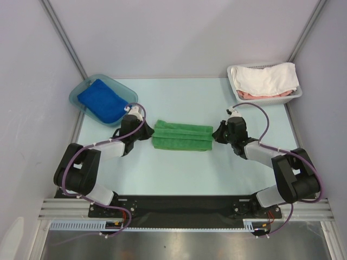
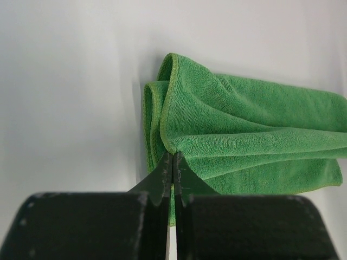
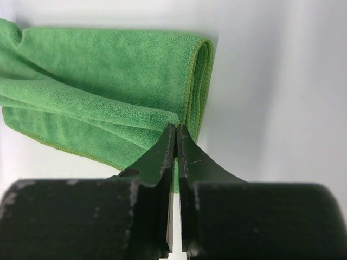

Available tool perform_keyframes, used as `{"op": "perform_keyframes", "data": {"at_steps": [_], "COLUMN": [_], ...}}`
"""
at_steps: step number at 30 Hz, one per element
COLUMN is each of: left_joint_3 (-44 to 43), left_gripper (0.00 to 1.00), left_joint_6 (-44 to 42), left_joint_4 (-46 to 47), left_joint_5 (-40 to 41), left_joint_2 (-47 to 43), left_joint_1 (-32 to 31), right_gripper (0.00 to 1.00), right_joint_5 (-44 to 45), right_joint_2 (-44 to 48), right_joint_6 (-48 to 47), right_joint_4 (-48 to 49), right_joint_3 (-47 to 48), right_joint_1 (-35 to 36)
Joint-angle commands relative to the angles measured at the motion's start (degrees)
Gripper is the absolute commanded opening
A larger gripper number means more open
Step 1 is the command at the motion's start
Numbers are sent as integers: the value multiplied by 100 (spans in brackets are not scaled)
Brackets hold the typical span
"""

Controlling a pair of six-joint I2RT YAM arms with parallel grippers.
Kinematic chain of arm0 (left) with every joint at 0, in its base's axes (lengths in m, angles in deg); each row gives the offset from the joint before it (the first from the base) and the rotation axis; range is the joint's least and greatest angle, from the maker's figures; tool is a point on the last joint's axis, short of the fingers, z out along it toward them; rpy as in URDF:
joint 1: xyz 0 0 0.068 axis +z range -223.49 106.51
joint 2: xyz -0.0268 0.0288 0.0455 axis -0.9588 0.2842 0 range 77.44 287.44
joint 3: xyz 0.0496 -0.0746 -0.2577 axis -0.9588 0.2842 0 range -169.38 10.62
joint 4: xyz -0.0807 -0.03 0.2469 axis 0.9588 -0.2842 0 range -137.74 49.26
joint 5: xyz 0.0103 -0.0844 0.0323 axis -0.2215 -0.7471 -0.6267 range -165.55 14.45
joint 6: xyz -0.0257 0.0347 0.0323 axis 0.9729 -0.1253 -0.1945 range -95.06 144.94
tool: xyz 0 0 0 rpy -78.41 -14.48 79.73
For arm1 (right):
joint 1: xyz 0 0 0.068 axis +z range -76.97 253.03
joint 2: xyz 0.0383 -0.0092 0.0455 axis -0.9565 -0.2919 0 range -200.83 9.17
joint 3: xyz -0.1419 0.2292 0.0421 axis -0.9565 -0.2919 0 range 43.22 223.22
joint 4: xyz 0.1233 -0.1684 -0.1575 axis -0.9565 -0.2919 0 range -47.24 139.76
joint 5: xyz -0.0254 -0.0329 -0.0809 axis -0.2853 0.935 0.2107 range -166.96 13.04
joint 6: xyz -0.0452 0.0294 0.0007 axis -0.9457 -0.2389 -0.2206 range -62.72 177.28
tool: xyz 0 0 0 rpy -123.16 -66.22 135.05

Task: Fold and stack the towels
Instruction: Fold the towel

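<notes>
A green towel (image 1: 181, 135), folded into a long strip, lies across the middle of the table. My left gripper (image 1: 149, 134) is at its left end. In the left wrist view the left gripper (image 2: 173, 157) is shut on the hemmed corner of the green towel (image 2: 255, 135). My right gripper (image 1: 216, 134) is at the strip's right end. The right wrist view shows the right gripper (image 3: 176, 130) shut on a corner of the green towel (image 3: 108, 81). A royal blue towel (image 1: 103, 100) lies folded in a bin at the back left.
The blue towel's translucent bin (image 1: 116, 82) stands at the back left corner. A white basket (image 1: 268, 99) at the back right holds a white cloth (image 1: 265, 77) over a pinkish item (image 1: 255, 95). Pale walls close in the table (image 1: 179, 173).
</notes>
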Motion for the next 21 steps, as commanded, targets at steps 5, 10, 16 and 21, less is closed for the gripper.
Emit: {"op": "perform_keyframes", "data": {"at_steps": [5,10,16,21], "left_joint_3": [83,276,584,576], "left_gripper": [1,15,24,28], "left_joint_6": [47,47,100,73], "left_joint_4": [47,213,161,-225], "left_joint_5": [-77,-393,-210,-51], "left_joint_2": [-304,-322,-822,-1420], "left_joint_1": [-8,-17,-43,-78], "right_gripper": [1,19,45,47], "right_joint_5": [237,211,114,281], "right_joint_2": [172,234,690,1323], "right_joint_6": [64,152,284,328], "right_joint_4": [268,356,163,-250], "right_joint_3": [-147,-323,-490,-429], "right_joint_1": [5,23,40,40]}}
